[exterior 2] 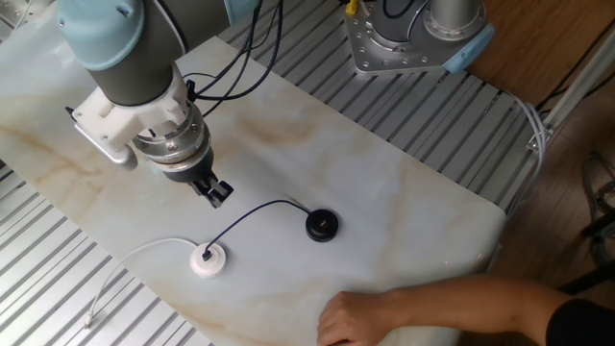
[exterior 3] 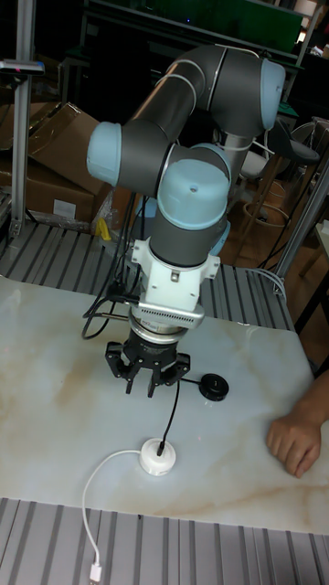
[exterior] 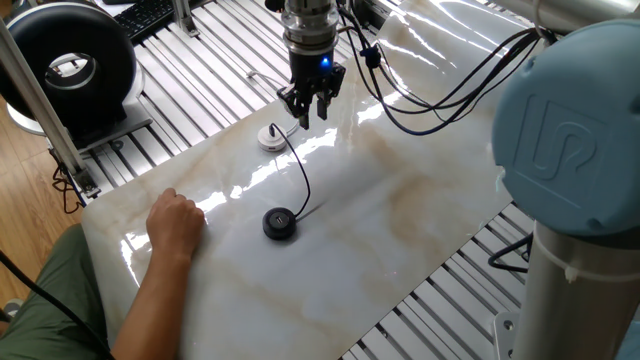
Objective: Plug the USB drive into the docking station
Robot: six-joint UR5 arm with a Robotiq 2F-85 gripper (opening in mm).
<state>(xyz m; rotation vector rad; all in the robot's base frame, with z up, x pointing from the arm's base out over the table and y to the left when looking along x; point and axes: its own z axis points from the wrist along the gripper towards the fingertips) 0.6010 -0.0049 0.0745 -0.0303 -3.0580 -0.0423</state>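
The docking station, a small white disc (exterior: 271, 138) (exterior 2: 208, 260) (exterior 3: 156, 459), lies on the marble table top. The USB drive's black plug (exterior: 274, 130) (exterior 2: 206, 255) (exterior 3: 161, 448) stands upright on the disc's centre. Its thin black cable curves away to a flat black puck (exterior: 280, 222) (exterior 2: 321, 225) (exterior 3: 213, 388). My gripper (exterior: 303, 112) (exterior 2: 214, 193) (exterior 3: 148, 382) hangs well above the table, a short way beyond the disc. Its fingers are spread open and hold nothing.
A person's hand (exterior: 176, 222) (exterior 2: 375, 315) (exterior 3: 294, 439) rests on the marble near the puck. The disc's white cord (exterior 2: 135, 255) (exterior 3: 90, 512) trails off onto the slatted metal frame (exterior 2: 58, 279). A black ring-shaped device (exterior: 68, 60) stands at the far corner.
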